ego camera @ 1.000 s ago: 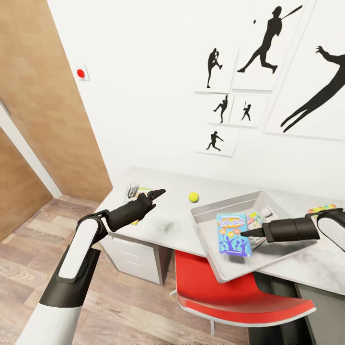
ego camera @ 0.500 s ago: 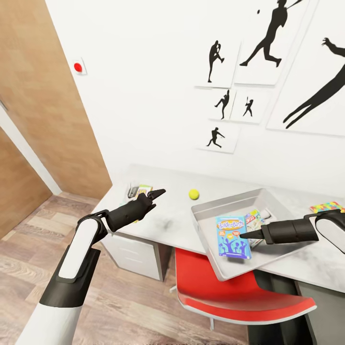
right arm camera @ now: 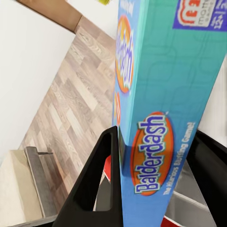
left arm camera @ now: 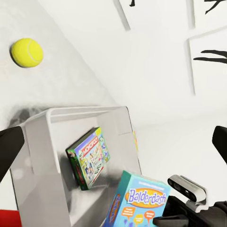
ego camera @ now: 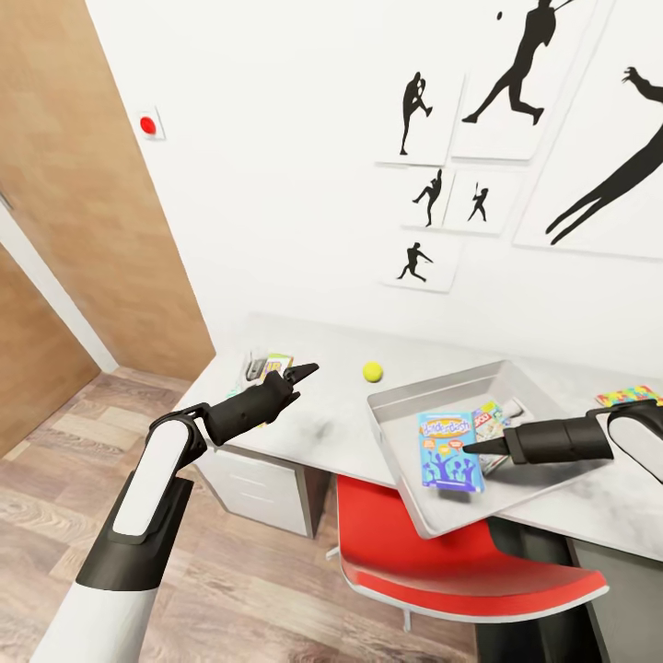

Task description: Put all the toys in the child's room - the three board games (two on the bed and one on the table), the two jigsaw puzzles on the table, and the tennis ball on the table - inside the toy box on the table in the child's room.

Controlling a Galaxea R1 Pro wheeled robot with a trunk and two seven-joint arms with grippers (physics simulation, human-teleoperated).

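Note:
My right gripper (ego camera: pixel 470 448) is shut on a blue "Balderdash" board game (ego camera: pixel 449 451), holding it above the grey toy box (ego camera: pixel 398 410) on the table (ego camera: pixel 322 428). In the right wrist view the fingers (right arm camera: pixel 97 189) clamp the blue board game (right arm camera: pixel 161 94) edge-on. A second board game (ego camera: pixel 491 424) lies in the toy box behind it, also seen as a green-edged board game (left arm camera: pixel 90 158). The tennis ball (ego camera: pixel 372 371) rests on the table between my arms. A jigsaw puzzle (ego camera: pixel 626 397) lies at the table's right. My left gripper (ego camera: pixel 307 372) hovers open over the table's left part, above a flat green-and-yellow box (ego camera: pixel 276 365).
A red chair (ego camera: pixel 460 562) sits tucked under the table, below the toy box. White drawers (ego camera: pixel 258 488) stand under the table's left end. A wooden door (ego camera: pixel 83 184) and wood floor (ego camera: pixel 55 488) lie to the left. The wall behind the table carries black silhouette pictures.
The head view has shifted slightly. The blue board game has tilted a little in my right gripper above the toy box. My left arm has not moved.

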